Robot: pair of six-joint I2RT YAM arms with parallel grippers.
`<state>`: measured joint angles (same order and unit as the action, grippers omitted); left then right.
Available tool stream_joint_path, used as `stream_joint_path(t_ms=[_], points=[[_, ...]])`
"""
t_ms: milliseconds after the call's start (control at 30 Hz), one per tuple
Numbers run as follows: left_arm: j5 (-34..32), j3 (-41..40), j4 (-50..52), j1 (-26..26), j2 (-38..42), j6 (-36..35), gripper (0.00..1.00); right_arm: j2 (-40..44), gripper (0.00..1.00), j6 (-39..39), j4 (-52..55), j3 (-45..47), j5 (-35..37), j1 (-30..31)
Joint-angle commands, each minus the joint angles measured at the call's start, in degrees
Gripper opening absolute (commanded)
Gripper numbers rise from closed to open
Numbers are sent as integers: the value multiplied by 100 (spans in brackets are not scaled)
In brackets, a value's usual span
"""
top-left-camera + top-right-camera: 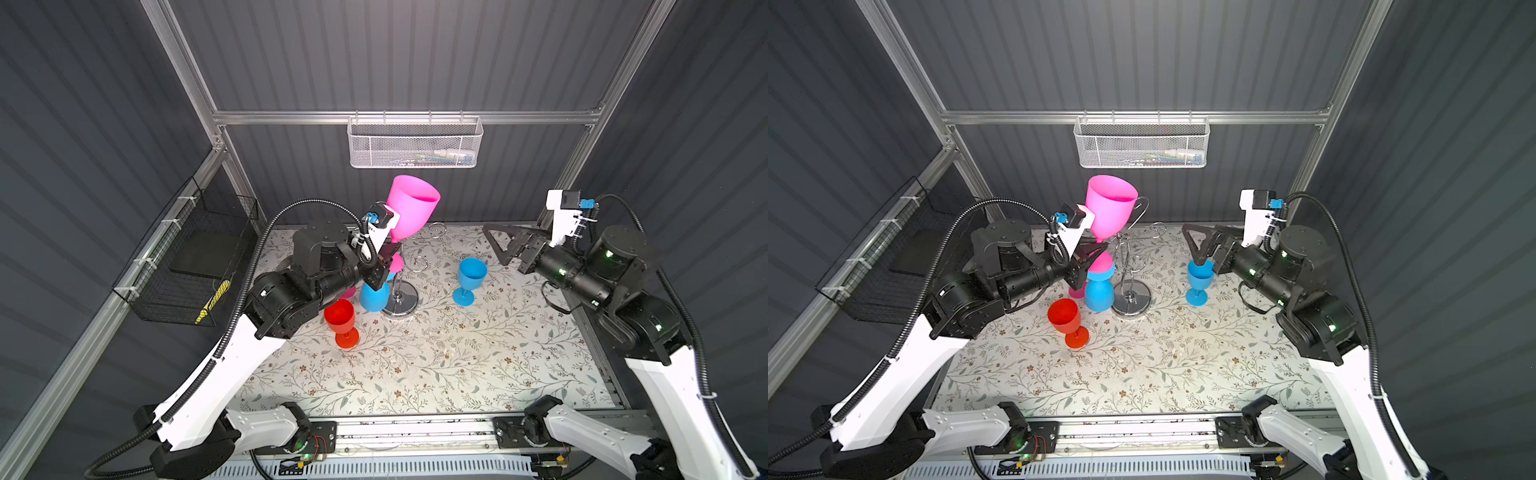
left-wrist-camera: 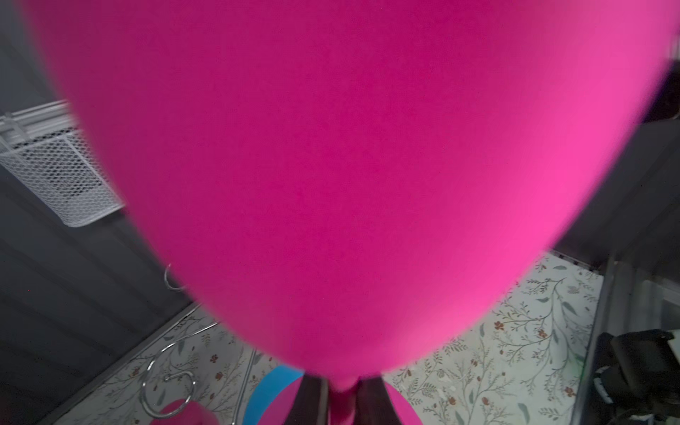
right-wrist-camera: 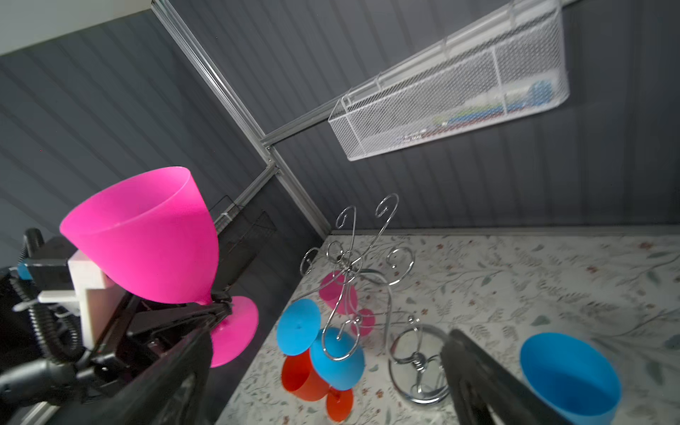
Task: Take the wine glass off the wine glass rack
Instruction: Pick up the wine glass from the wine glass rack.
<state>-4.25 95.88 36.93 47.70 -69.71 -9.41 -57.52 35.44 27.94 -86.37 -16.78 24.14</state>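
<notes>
The flower-patterned bench [image 1: 457, 365] fills the lower middle of both top views. A white mesh basket [image 1: 415, 145] hangs on the back wall at upper middle, and a black wire basket [image 1: 158, 299] hangs at the left. The chrome wine glass rack [image 1: 1133, 302] stands at frame centre. The left end effector [image 3: 217, 311] is clamped tight on the stem of the pink wine glass [image 1: 411, 212], holding it mouth-up and tilted above the bench. In the right wrist view the glass sits left of the rack's curled arms, clear of them. The right end effector [image 1: 498, 245], right of centre, gapes wide and empty. A hanging blue glass [image 1: 374, 297] sits bowl-down on the rack. A standing blue glass [image 1: 471, 272] is to the rack's right, and a red glass [image 1: 340, 318] to its lower left.
</notes>
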Motion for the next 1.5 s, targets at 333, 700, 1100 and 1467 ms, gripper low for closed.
stream_joint_path(t_ms=[333, 700, 1100, 1467], points=[[-771, -220, 394, 122, 32, -2246, 0, -444, 99, 2698, -1781, 984, -2769, -314], [-1787, -599, 127, 676, -20, -3823, 0, -346, 99, 2844, -1659, 1314, -2582, -315], [-2221, -790, -353, 936, -181, -4721, 0, -267, 53, 2820, -1640, 1472, -2644, -305], [-2274, -654, -392, 955, -390, -4891, 0, -214, 27, 2486, -1260, 1479, -2518, -219]])
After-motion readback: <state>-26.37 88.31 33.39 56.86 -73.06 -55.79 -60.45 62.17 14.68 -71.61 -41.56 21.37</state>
